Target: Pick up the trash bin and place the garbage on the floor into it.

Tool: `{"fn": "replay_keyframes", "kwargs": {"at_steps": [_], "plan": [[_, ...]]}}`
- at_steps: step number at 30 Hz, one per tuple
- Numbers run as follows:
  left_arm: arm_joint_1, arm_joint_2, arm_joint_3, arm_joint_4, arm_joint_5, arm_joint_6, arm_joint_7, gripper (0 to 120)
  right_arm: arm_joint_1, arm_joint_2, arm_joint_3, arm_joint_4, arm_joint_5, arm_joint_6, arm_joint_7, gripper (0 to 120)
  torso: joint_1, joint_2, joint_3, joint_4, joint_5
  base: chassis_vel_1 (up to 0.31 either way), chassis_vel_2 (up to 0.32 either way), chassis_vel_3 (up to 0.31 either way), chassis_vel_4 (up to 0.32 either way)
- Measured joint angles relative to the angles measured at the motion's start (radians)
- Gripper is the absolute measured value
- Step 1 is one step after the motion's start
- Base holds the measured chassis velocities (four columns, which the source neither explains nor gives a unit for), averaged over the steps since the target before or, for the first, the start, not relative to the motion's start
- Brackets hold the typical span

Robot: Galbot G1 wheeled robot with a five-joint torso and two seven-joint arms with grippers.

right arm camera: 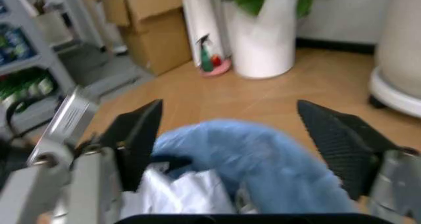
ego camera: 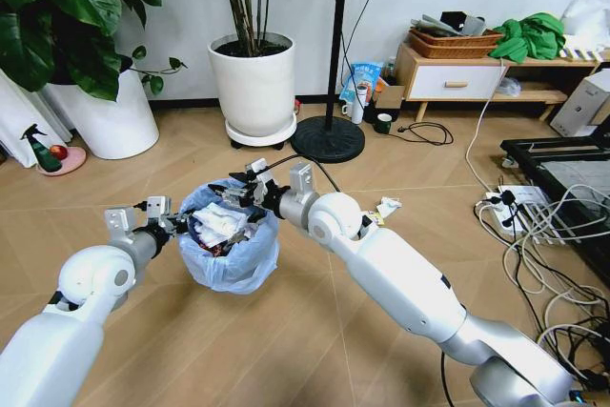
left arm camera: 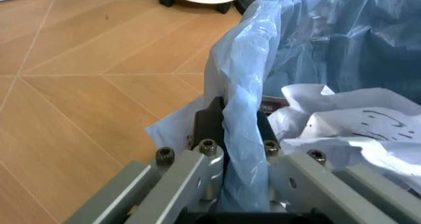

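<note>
Gripping the bag at the rim of the trash bin (ego camera: 232, 253) with our left gripper (ego camera: 178, 223), we have its fingers (left arm camera: 209, 132) pinched shut on a fold of the light-blue bag liner; in the left wrist view the plastic runs up between the two dark pads. The bin stands near the middle of the chevron wooden floor (ego camera: 286, 331), in front of us, its bag bunched over the rim. Inside we see crumpled white paper (left arm camera: 355, 128) piled near the top, some of it with dark scribbled marks.

Our right gripper (ego camera: 238, 192) hovers over the far side of the bin's mouth. Its two black ridged fingers (right arm camera: 338, 145) are spread wide with nothing between them, and the blue bag edge and white paper lie below.

On the floor just beyond our right forearm lies a small white crumpled wad (ego camera: 387, 207), well apart from the bin. Behind the bin stand a white plant pot (ego camera: 254, 88) on a wheeled base and the black round foot of a fan stand (ego camera: 328, 138). To our right, a tangle of white cables (ego camera: 534, 235) and a power strip cover the floor.
</note>
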Motion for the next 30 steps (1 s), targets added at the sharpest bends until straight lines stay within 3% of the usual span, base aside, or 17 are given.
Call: {"fn": "replay_keyframes", "kwargs": {"at_steps": [7, 17, 30], "plan": [[0.024, 0.000, -0.037, -0.007, 0.003, 0.000, 0.002, 0, -0.021, -0.034, 0.113, 0.033, -0.014, 0.018, 0.097, 99, 0.000, 0.000, 0.000, 0.0000, 0.0001, 0.000, 0.000, 0.000, 0.000], [0.073, -0.002, -0.097, -0.031, 0.008, -0.002, 0.018, 0, -0.139, -0.096, 0.304, 0.037, -0.051, 0.031, 0.268, 100, 0.000, 0.000, 0.000, 0.0000, 0.0003, 0.000, 0.000, 0.000, 0.000], [0.086, -0.002, -0.116, -0.055, 0.008, -0.002, 0.010, 0, -0.261, -0.107, 0.407, 0.077, -0.091, 0.016, 0.263, 100, 0.000, 0.000, 0.000, 0.0001, 0.0002, 0.000, 0.000, 0.000, 0.000]]}}
